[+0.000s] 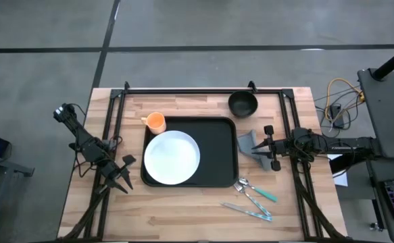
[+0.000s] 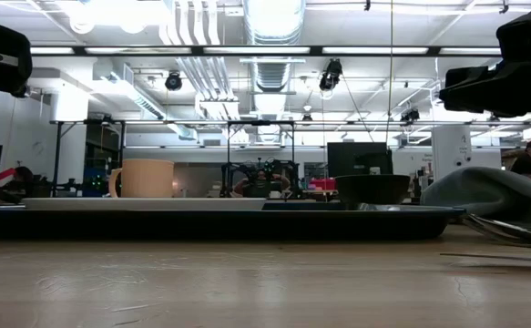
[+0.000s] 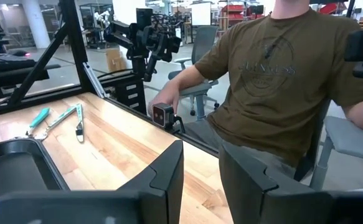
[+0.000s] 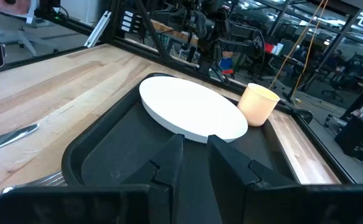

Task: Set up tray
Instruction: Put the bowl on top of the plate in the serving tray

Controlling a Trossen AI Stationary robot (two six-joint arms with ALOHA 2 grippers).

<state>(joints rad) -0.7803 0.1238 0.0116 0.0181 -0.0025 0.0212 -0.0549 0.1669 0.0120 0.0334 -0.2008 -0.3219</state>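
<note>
The tray (image 1: 220, 152) lies mid-counter (image 1: 183, 216), its long axis running 3 to 9 o'clock in the high view. The plate (image 1: 172, 157) fills its 9 o'clock half, leaving the 3 o'clock half bare. A cup (image 1: 156, 122) stands in the tray's 10 o'clock corner, and a bowl (image 1: 242, 103) sits beyond the 1 o'clock corner, apart from the rim.

The right claw (image 1: 269, 147) hovers just off the tray's 3 o'clock edge, over a grey cloth (image 1: 249, 144) that lies against that rim. Its wrist view looks along the tray toward the plate and cup, with the fingers (image 4: 169, 163) a narrow gap apart and nothing between them. The cutlery (image 1: 254, 197) lies at 5 o'clock from the tray, near this arm.

The left claw (image 1: 118, 173) waits off the tray's 8 o'clock corner, fingers spread and empty. A person (image 3: 274, 81) sits beyond the counter in its wrist view.

The relation that matters, as I judge it: everything still off the tray sits on the right arm's side. The cloth is directly under the right claw, the cutlery and bowl are near it, and the bare half of the tray lies at 9 o'clock from it. The cup is nearer the left claw, at about 1 o'clock from it.
</note>
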